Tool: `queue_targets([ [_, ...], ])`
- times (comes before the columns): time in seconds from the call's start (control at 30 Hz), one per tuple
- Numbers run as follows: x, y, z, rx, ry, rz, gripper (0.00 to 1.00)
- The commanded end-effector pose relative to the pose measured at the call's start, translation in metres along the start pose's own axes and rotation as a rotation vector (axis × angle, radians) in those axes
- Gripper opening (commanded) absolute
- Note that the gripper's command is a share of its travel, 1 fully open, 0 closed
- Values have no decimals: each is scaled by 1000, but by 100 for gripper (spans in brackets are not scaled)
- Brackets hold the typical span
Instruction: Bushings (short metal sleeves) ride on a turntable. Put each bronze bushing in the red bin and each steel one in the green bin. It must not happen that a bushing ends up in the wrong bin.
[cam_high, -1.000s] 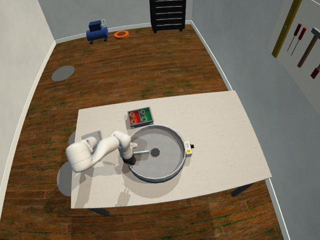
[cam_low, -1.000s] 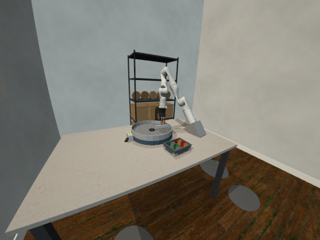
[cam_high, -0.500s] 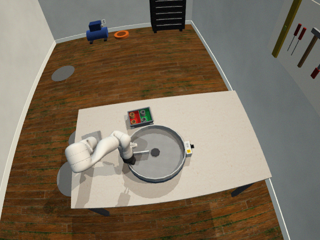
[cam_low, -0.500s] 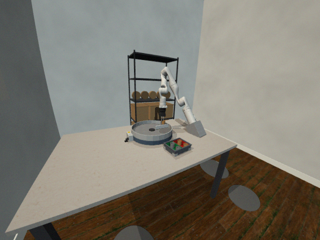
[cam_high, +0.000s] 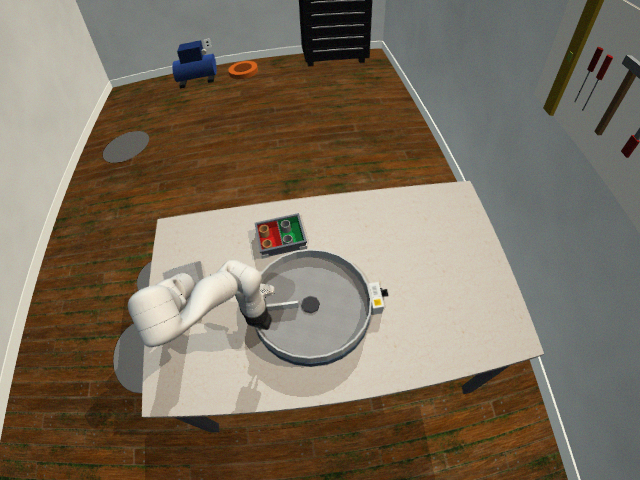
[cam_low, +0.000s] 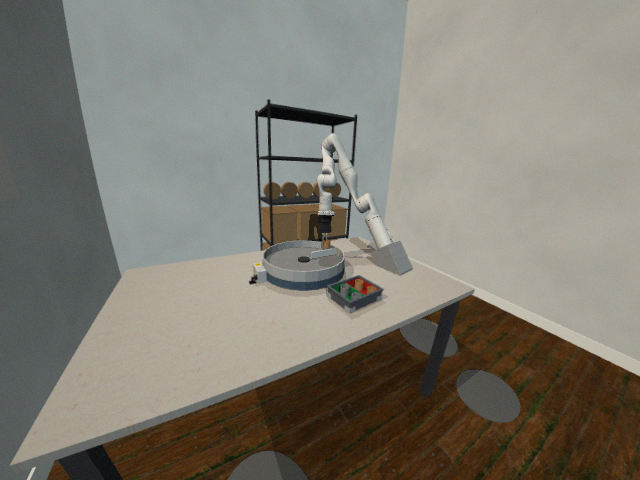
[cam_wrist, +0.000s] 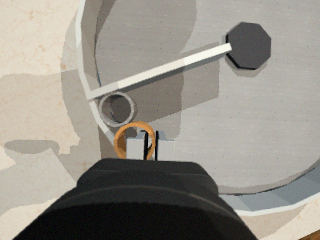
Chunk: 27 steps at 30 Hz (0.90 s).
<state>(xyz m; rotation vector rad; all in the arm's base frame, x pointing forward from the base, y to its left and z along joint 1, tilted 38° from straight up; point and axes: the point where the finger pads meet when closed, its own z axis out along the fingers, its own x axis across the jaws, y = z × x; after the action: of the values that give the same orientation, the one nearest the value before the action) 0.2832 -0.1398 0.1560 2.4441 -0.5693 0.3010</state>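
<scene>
My gripper (cam_low: 325, 239) (cam_wrist: 151, 141) is shut on the wall of a bronze bushing (cam_low: 326, 244) (cam_wrist: 119, 141), one finger inside its ring and one outside. The bushing is upright near the turntable's left rim; its exact height over the surface is unclear. A steel bushing (cam_wrist: 101, 108) stands close beside it on the turntable (cam_high: 330, 330) (cam_low: 281, 257) (cam_wrist: 280, 130), against the light bar. The red bin (cam_high: 272, 227) holds two bronze bushings (cam_high: 264, 230) (cam_low: 359, 284). The green bin (cam_high: 297, 229) holds two steel bushings (cam_high: 285, 225) (cam_low: 343, 289). The arm hides the fingers in the top view.
A light bar (cam_high: 281, 304) (cam_low: 324, 253) (cam_wrist: 165, 70) runs from near the dark hub (cam_high: 310, 304) (cam_wrist: 249, 46) to the turntable's rim. The raised rim surrounds the turntable. A white box (cam_high: 376, 298) (cam_low: 259, 272) sits at the rim opposite the arm.
</scene>
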Motion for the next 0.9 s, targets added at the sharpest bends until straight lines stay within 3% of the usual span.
queue_targets([
  [0.0,0,-1,-3,1,0,-5,0],
  [0.87,0,-1,-9,1,0,-4,0],
])
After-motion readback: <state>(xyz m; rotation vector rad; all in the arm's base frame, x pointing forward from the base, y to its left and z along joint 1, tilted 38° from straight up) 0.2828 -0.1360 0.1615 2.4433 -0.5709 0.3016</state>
